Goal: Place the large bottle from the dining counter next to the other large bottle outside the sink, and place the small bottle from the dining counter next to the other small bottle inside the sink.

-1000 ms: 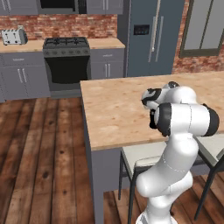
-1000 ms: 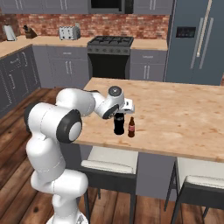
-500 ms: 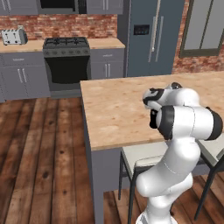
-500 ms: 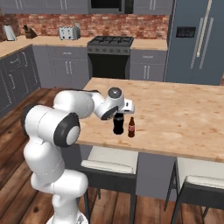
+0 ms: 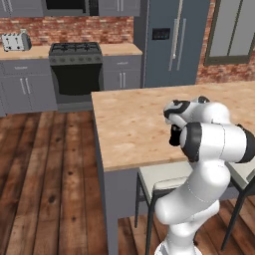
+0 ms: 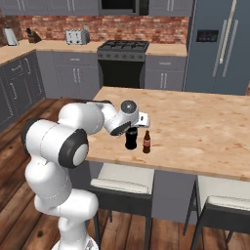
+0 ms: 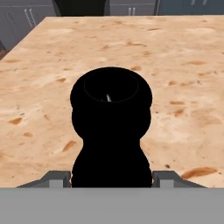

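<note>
Right base view: a white robot arm reaches from the lower left over a light wooden desk [image 6: 205, 127] in a kitchen, its tool [image 6: 131, 131] lowered directly over a large black bottle [image 6: 131, 140] that stands upright near the desk's front edge. Just beside that bottle, on its right and apart from it, stands a small brown bottle [image 6: 146, 142], also upright. Two stools with pale seats [image 6: 122, 178] are tucked under the desk's near side. Behind the desk are grey cabinets, a black stove [image 6: 123, 49], a toaster [image 6: 77, 36] on the back worktop, and a tall grey fridge [image 6: 219, 44] against a brick wall. In the left base view the arm rises from the lower right, and the tool [image 5: 175, 130] sits over the desk [image 5: 129, 124] with a dark part of the large bottle [image 5: 175, 138] showing beneath the wrist. In the hand view the large bottle [image 7: 111, 131] is seen from above, its round black top centred (the body spreads wider below it), and a grey fingertip [image 7: 54, 178] stands on either side of its base, so the jaws are spread around the bottle; whether they press against it cannot be told.
</note>
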Tool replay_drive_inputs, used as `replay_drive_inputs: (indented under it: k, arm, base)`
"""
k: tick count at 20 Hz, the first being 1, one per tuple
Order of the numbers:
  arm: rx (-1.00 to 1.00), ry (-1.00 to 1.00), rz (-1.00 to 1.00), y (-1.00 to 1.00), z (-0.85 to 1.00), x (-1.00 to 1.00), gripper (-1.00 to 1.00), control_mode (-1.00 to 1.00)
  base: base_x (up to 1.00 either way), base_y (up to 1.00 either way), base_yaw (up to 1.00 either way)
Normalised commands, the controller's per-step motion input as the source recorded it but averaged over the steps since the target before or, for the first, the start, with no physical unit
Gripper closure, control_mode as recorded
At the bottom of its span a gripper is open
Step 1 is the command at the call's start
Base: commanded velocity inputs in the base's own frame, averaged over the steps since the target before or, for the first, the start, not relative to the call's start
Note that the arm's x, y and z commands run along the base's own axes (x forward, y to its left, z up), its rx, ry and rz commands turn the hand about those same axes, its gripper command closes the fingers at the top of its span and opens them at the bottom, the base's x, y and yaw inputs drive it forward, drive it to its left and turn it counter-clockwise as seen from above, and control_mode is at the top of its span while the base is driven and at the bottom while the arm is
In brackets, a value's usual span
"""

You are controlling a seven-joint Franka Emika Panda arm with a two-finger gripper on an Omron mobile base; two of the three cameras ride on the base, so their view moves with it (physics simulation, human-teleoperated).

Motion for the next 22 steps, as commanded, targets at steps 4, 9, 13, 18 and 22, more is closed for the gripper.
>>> replay_drive_inputs:
  k: [4,9,13,18,22]
  arm:
    - [0.02,-0.01,0.00,0.00,0.08,0.00,1.00,-1.00]
    - [0.03,0.00,0.00,0.00,0.01,0.00,1.00,-1.00]
    - [0.02,0.00,0.00,0.00,0.00,0.00,1.00,1.00]
    - [0.00,0.00,0.00,0.00,0.00,0.00,1.00,1.00]
    - [0.00,0.00,0.00,0.00,0.00,0.00,1.00,1.00]
  base:
    - [0.00,0.00,0.00]
    - [0.00,0.00,0.00]
    - [0.00,0.02,0.00]
    - [-0.02,0.25,0.01]
    - [-0.07,0.46,0.01]
